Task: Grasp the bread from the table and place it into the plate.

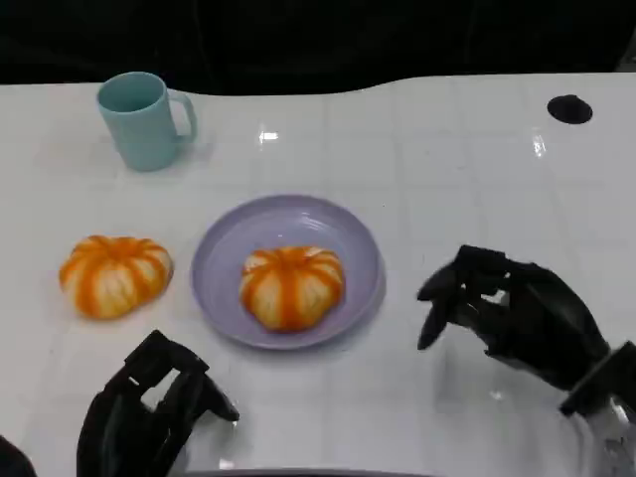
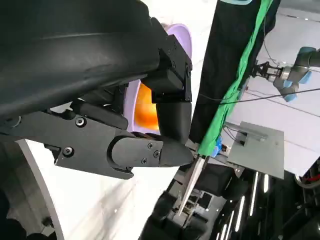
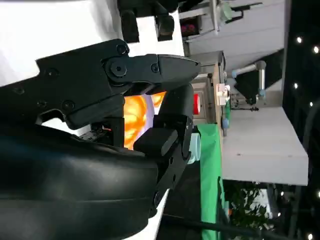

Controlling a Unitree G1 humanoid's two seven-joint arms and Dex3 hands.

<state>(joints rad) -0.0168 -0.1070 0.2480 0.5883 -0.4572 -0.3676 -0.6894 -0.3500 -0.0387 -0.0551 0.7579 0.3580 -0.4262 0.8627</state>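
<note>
Two orange-striped bread rolls on the white counter. One bread roll sitting inside the lavender plate at frame centre, a little right of the plate's middle, resting flat in the dish. A second bread roll lying on bare counter at centre left, just beside the plate's left rim but apart from it. Judging by that layout: one piece placed, one possibly left to move.

Left hand low at the lower left of the frame, below the loose roll, fingers curled downward and closed, holding nothing. Positioned nearest the roll outside the plate, so likely the hand to reach for it. Seen in the left wrist view too, with the plate's rim and an orange patch of bread showing past the fingers.

Right hand at centre right, hovering beside the plate's right rim, fingers apart and bent loosely, empty. Clear of the plated roll, not touching plate or bread; looks like a hand standing off from the dish.

Pale teal mug upright in the upper left, handle to the right, well apart from both rolls. Small black round spot on the counter at upper right.
</note>
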